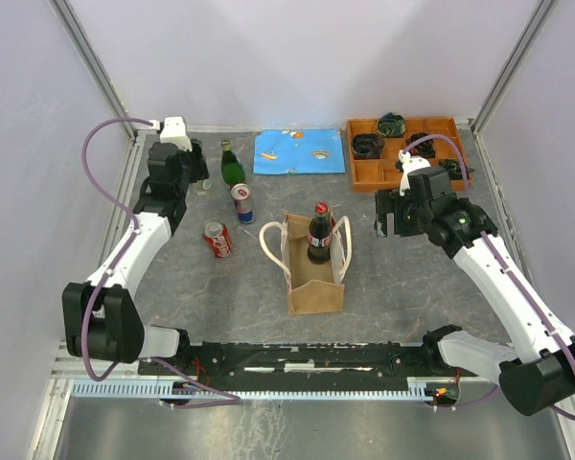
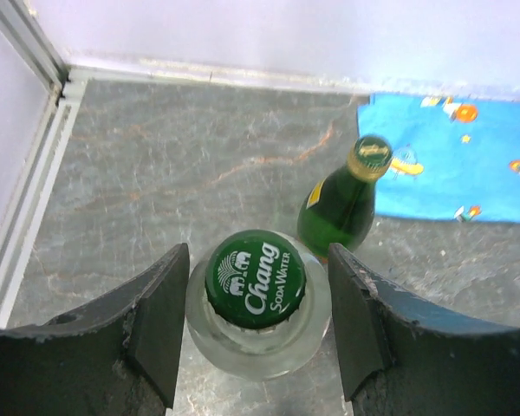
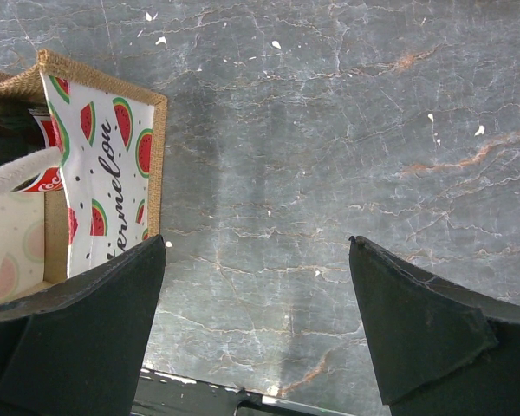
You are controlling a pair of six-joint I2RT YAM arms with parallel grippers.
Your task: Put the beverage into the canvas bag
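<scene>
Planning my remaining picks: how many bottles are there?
3: cola bottle standing in the canvas bag; green bottle beside the blue cloth; Chang soda bottle in the left gripper. More may be hidden.

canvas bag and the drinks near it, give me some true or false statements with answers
1. A dark cola bottle with a red cap stands inside the tan canvas bag with white handles. True.
2. The green glass bottle lies flat on the blue patterned cloth. False: it stands upright on the grey tabletop, beside the cloth.
3. A clear glass bottle with a green cap sits between the fingers of the left gripper. True.
4. The right gripper holds a can. False: its jaws are open with nothing between them.
</scene>
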